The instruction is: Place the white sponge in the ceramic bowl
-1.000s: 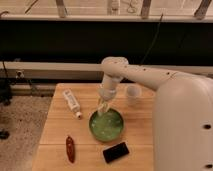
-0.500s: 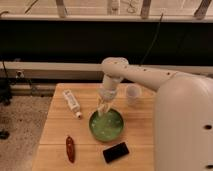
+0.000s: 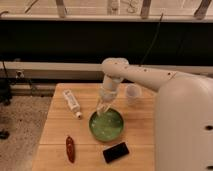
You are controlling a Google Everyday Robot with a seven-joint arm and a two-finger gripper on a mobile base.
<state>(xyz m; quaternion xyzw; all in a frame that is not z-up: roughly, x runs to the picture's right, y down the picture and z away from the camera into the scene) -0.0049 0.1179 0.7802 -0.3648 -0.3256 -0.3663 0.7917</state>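
The ceramic bowl (image 3: 106, 125), round and glossy green with a darker rim, sits on the wooden table (image 3: 55, 130) near its middle. My gripper (image 3: 103, 108) hangs from the white arm (image 3: 145, 75), pointing down just over the bowl's far left rim. A pale cream patch shows at the gripper's tip and merges with it. I cannot tell whether that patch is the white sponge. No separate white sponge shows on the table or inside the bowl.
A long white tube with a cap (image 3: 73, 103) lies at the back left. A small translucent white cup (image 3: 132, 93) stands at the back right. A red chili-like object (image 3: 70, 148) and a black phone-like slab (image 3: 116, 152) lie in front.
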